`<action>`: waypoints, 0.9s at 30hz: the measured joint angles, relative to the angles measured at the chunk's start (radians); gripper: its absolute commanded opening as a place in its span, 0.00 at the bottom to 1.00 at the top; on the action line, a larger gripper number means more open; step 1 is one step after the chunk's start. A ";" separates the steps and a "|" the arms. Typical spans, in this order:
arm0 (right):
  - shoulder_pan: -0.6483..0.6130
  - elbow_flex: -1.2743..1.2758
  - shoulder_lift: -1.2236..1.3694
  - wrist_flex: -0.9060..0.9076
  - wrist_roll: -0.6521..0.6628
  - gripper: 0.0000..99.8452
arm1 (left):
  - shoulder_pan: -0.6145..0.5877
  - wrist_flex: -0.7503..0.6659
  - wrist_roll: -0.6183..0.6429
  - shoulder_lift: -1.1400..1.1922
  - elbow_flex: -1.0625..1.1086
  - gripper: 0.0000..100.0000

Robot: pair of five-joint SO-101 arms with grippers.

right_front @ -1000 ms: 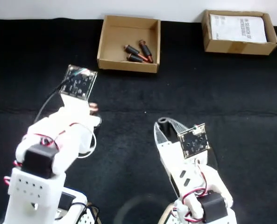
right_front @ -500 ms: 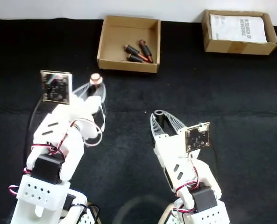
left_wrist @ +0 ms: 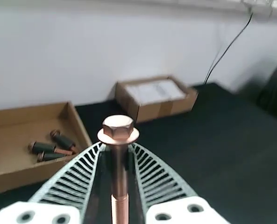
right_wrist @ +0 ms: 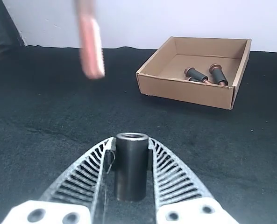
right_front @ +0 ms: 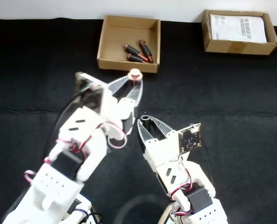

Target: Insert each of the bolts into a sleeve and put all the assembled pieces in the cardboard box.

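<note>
My left gripper (right_front: pixel 134 85) (left_wrist: pixel 118 144) is shut on a copper bolt (left_wrist: pixel 118 163) (right_front: pixel 135 74), head up, held above the table just in front of the cardboard box (right_front: pixel 109 45). My right gripper (right_front: pixel 146 125) (right_wrist: pixel 131 149) is shut on a dark sleeve (right_wrist: pixel 131 166) (right_front: pixel 145 118), upright with its hole facing up, a little nearer and to the right of the bolt. In the right wrist view the bolt's shank (right_wrist: pixel 89 42) hangs above and beside the sleeve. Three assembled pieces (right_front: pixel 138 52) (right_wrist: pixel 204 75) lie in the box.
A second cardboard box (right_front: pixel 213 43) holding a printed sheet (right_front: pixel 237 28) stands at the back right. The black table cloth (right_front: pixel 231 102) runs to the white wall behind the boxes.
The left arm swung right and forward with the bolt, from the left side to near the box's front wall. The right gripper with the sleeve shifted slightly left toward it.
</note>
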 measured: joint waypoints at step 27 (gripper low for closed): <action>0.000 0.006 0.000 0.000 0.000 0.01 | 0.018 0.017 0.098 0.169 -0.089 0.01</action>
